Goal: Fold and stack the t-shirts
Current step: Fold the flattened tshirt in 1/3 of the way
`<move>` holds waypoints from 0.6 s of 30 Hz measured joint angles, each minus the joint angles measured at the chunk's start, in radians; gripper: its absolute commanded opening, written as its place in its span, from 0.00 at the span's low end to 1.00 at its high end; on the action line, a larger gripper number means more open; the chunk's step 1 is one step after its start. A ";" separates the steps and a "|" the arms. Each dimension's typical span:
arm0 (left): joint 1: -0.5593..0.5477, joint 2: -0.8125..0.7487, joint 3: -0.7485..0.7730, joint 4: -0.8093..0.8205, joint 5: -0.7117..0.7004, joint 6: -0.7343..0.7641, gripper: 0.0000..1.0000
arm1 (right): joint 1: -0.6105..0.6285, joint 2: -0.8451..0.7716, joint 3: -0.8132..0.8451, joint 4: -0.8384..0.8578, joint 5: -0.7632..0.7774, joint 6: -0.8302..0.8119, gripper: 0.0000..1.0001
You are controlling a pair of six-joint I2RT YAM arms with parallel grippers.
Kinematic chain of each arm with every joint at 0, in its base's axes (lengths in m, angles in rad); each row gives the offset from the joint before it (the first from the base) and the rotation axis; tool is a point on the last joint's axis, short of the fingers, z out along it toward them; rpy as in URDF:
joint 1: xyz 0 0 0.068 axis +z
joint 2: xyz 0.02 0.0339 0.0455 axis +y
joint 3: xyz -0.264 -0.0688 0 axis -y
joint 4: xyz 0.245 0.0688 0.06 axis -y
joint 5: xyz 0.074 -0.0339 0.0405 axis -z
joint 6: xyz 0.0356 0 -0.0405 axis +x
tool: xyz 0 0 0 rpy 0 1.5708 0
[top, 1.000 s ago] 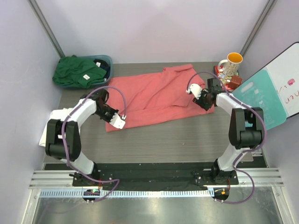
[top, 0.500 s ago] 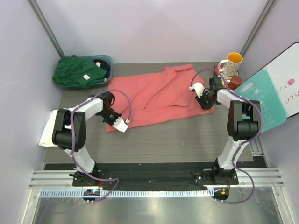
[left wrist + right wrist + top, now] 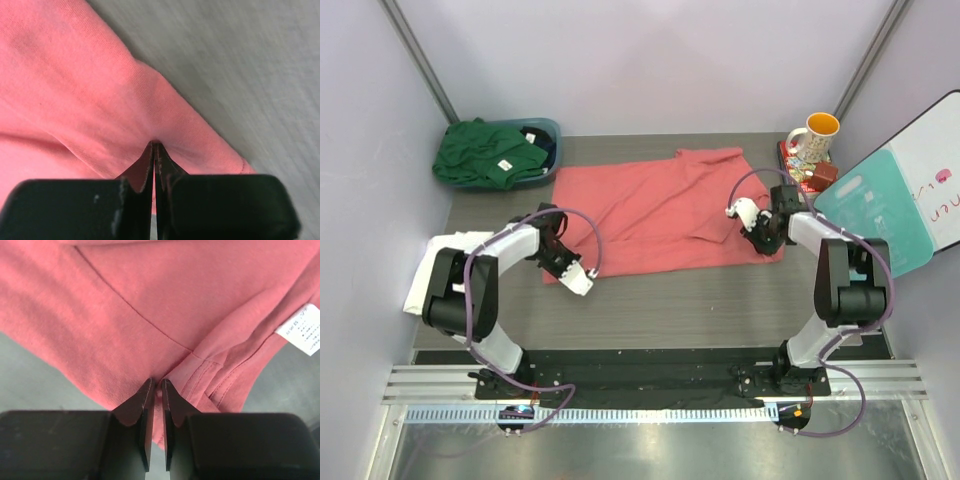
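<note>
The coral-red t-shirt [image 3: 660,205] lies spread across the middle of the table. My left gripper [image 3: 560,268] is shut on its near-left corner; the left wrist view shows the cloth [image 3: 75,90] puckered at the closed fingertips of that gripper [image 3: 154,145]. At the shirt's near-right corner, my right gripper [image 3: 764,237] is shut on a fold of fabric. In the right wrist view the gripper [image 3: 156,382] pinches cloth [image 3: 150,300] beside a hem, with a small white label [image 3: 302,330] to the right. A dark green t-shirt [image 3: 485,152] is heaped on the tub. A white t-shirt [image 3: 425,272] lies at the left edge, partly under my left arm.
The teal tub [image 3: 548,130] stands at the back left corner. At the back right are a patterned mug [image 3: 812,137], a small red-brown object [image 3: 820,175] and a teal board [image 3: 875,205] leaning against the wall. Grey walls close both sides.
The right jaws have closed on the shirt's corner and moved toward the near edge. The left gripper also drew nearer. The shirt now lies flatter and more stretched out.
</note>
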 measured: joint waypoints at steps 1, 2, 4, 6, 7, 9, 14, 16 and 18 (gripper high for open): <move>0.001 -0.016 -0.017 0.005 -0.005 0.002 0.00 | 0.000 -0.027 -0.027 -0.012 0.000 -0.009 0.18; 0.001 -0.034 -0.036 0.003 -0.009 0.007 0.00 | 0.000 -0.054 -0.053 -0.029 0.001 -0.016 0.17; 0.001 -0.079 -0.079 -0.010 -0.014 0.014 0.00 | 0.000 -0.104 -0.098 -0.064 0.002 -0.027 0.17; 0.001 -0.119 -0.112 -0.048 -0.014 0.015 0.00 | 0.000 -0.149 -0.134 -0.095 0.001 -0.039 0.17; 0.001 -0.140 -0.127 -0.077 -0.011 0.016 0.00 | 0.000 -0.179 -0.155 -0.109 0.002 -0.046 0.17; 0.001 -0.184 -0.153 -0.134 -0.006 0.015 0.00 | 0.000 -0.237 -0.192 -0.145 0.002 -0.062 0.18; 0.003 -0.336 -0.212 -0.226 0.045 0.015 0.13 | 0.000 -0.324 -0.242 -0.201 0.006 -0.093 0.28; 0.003 -0.363 -0.209 -0.215 0.068 0.000 0.30 | 0.000 -0.334 -0.241 -0.219 0.006 -0.097 0.33; 0.003 -0.370 -0.186 -0.197 0.092 -0.044 0.53 | 0.006 -0.338 -0.232 -0.237 0.006 -0.098 0.39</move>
